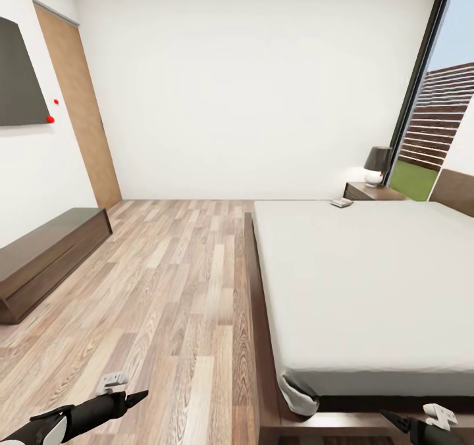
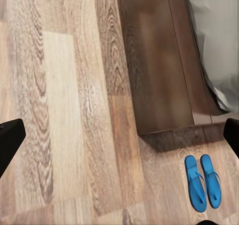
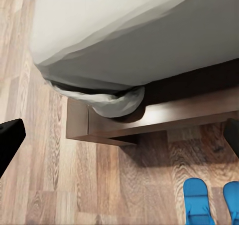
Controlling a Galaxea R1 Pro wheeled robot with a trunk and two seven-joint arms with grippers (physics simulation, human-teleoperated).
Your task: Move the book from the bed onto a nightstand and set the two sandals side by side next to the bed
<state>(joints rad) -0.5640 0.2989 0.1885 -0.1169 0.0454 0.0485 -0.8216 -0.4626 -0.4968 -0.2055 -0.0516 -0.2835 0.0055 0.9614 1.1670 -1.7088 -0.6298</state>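
Your sandals point(image 2: 203, 181) lie side by side on the floor just off the corner of the bed point(image 1: 368, 287), long axes parallel. They are below both end effectors, a little nearer the right end effector point(image 3: 119, 132); both have fingers apart and hold nothing. The book point(image 1: 342, 203) is far away at the bed's far edge, near the nightstand point(image 1: 372, 192)

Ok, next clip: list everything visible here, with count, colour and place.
bed: one, pale grey mattress on dark wood frame, right side of room
book: one, small, on the bed's far edge
nightstand: one, dark wood, beyond the bed
lamp: one, dark shade, on the nightstand
sandals: two, bright blue, side by side on the floor by the bed frame's corner
cabinet: one, long, dark wood, left wall
door: one, brown, left wall
left tool: black, open
right tool: black, open
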